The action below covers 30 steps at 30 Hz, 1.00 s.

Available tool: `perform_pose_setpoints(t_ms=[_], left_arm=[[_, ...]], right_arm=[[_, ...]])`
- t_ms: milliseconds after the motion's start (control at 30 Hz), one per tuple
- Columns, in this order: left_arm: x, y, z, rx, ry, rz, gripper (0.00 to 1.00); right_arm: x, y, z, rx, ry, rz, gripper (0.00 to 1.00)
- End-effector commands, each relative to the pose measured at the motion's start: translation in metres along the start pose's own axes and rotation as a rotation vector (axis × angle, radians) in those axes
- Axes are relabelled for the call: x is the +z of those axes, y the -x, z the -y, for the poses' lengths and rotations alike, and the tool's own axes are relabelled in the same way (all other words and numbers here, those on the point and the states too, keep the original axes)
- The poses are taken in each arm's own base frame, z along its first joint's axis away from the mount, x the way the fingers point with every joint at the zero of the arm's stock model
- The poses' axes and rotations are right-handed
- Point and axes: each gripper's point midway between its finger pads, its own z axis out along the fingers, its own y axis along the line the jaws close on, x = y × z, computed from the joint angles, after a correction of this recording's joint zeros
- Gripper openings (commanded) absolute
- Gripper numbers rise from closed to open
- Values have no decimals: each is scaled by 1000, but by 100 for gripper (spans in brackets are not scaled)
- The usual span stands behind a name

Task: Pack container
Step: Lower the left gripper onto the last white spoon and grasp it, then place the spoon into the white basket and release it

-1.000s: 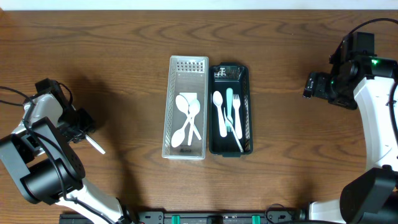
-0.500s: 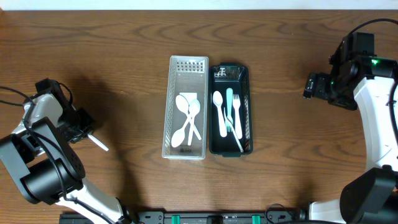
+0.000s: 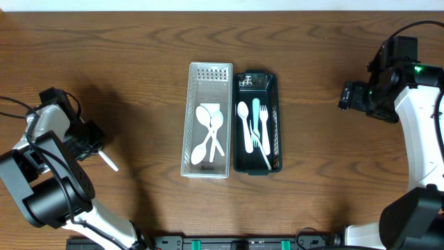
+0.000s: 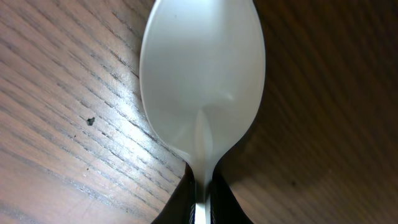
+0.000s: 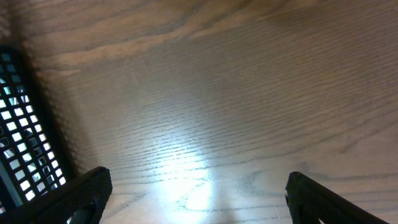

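The white tray (image 3: 207,83) and dark tray (image 3: 276,118), touching side by side at the middle of the bench (image 3: 139,55), are the only obstacles. Open wood runs from them to the left hand (image 3: 98,148) and right hand (image 3: 345,96).

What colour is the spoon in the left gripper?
White spoon; best in the left wrist view.

Your left fingers (image 4: 176,204) have drawn together over the last second and now pinch the neck of the white spoon (image 4: 200,81) tightly, where a second ago they were not yet fully closed on it. Near the left edge of the surface (image 3: 139,69), the spoon's free end nudged a little toward the right edge half a second ago. It has since settled back to about where it lay at first.
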Motion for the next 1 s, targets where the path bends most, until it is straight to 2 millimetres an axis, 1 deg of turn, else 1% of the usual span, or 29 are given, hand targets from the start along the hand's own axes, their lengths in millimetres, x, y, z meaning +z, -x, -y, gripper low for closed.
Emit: perform_pose_setpoints(t_ms=[0, 33, 133, 167, 200, 267, 367, 433, 533, 600, 633, 700, 733, 800, 867, 967], left_arm=[[-3, -7, 4, 10, 13, -18, 6], [-11, -7, 8, 24, 10, -5, 6], [-45, -10, 30, 93, -8, 57, 6], [-62, -16, 43, 134, -18, 86, 6], [-74, -21, 51, 164, -25, 105, 6], [-103, -36, 77, 271, -52, 168, 6], [-145, -68, 118, 434, -109, 278, 6], [-170, -97, 147, 561, -171, 351, 6], [-191, -138, 183, 728, -254, 415, 6], [-195, -164, 204, 826, -294, 427, 6], [-194, -176, 214, 870, -307, 425, 6], [-188, -191, 228, 917, -320, 411, 6], [-182, -197, 235, 932, -319, 397, 6], [-166, -203, 245, 960, -299, 363, 6], [-145, -204, 251, 972, -263, 321, 6], [-114, -201, 253, 975, -197, 252, 6]], right_arm=[[2, -1, 1, -11, -4, -8, 93], [2, -1, 1, -11, -4, -8, 93], [2, 0, 0, -11, -4, -4, 93], [2, 1, 0, -11, -3, 0, 93], [2, 2, 0, -11, -2, 3, 93], [2, 3, 0, -11, -1, 8, 93], [2, 4, 0, -11, 0, 11, 93], [2, 4, 0, -11, 0, 11, 93], [2, 4, 0, -11, 0, 11, 93], [2, 4, 0, -11, 0, 11, 93], [2, 4, 0, -11, 0, 11, 93], [2, 4, 0, -11, 0, 11, 94], [2, 4, 0, -11, 0, 11, 94], [2, 4, 0, -11, 0, 11, 94], [2, 4, 0, -11, 0, 10, 94], [2, 4, 0, -11, 0, 11, 94]])
